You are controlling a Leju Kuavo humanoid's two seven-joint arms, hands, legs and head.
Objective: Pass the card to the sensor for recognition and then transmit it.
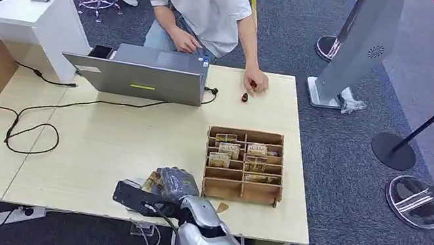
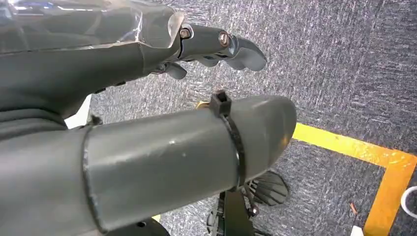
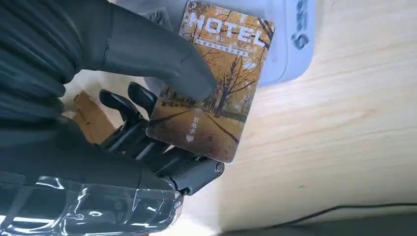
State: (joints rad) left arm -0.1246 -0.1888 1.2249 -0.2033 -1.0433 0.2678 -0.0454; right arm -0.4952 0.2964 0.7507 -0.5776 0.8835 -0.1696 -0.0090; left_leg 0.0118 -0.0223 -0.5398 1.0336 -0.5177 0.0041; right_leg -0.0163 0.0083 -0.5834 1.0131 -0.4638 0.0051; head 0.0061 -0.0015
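Right hand (image 3: 123, 113) pinches hotel card (image 3: 211, 83) between thumb and fingers, over grey sensor (image 3: 290, 39) on the surface (image 3: 344, 137); left hand (image 2: 147, 98) spread, holding nothing

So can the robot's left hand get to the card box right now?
Probably not. The left hand hangs over the carpet floor, off the table. The card box sits on the table's right side, near the right hand, which holds a card.

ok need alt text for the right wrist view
The right robot hand holds a hotel key card printed with autumn trees, thumb pressed on its face, over a pale grey sensor on a light wooden table.
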